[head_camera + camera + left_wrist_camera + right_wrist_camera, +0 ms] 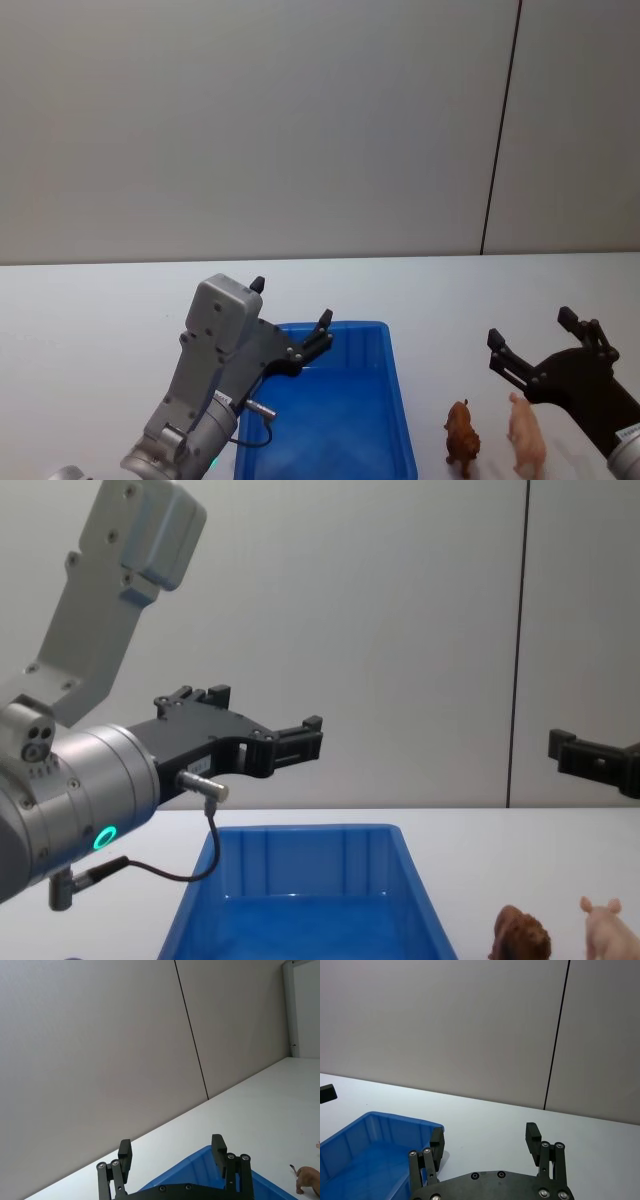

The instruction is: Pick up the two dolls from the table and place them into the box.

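the blue bin (398, 390) sits on the white table (100, 320). the shaggy brown doll (462, 435) and the pink pig doll (526, 435) stand on the table just right of the bin, outside it. the left gripper (291, 300), fingers spread, hovers over the bin's far left rim. the right gripper (531, 327), also spread, hangs above the dolls.

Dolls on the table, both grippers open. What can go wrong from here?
1. The brown doll and pink doll stand close together; the open right gripper closing on one may topple the other.
2. The left gripper hangs above the far edge of the box, so a right-arm drop there might clash with it.
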You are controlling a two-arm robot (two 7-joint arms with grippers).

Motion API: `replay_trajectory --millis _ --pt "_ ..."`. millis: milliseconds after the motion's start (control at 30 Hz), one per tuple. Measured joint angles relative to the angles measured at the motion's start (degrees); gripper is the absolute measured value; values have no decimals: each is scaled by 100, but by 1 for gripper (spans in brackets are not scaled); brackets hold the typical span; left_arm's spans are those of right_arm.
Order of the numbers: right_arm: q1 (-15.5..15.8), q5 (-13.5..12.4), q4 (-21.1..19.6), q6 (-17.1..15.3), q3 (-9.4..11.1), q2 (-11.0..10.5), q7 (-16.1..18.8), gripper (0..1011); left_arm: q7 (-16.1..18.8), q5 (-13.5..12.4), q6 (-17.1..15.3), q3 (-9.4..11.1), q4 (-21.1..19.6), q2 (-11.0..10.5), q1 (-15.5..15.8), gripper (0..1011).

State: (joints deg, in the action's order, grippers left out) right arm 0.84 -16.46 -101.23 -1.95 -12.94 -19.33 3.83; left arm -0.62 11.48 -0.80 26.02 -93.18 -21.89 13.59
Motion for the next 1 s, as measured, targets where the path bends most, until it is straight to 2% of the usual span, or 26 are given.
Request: replay_trajectory --millis 1000 --pt "1 -1 17 -7 10 -13 19 1001 0 0 0 0 0 0 0 1003"
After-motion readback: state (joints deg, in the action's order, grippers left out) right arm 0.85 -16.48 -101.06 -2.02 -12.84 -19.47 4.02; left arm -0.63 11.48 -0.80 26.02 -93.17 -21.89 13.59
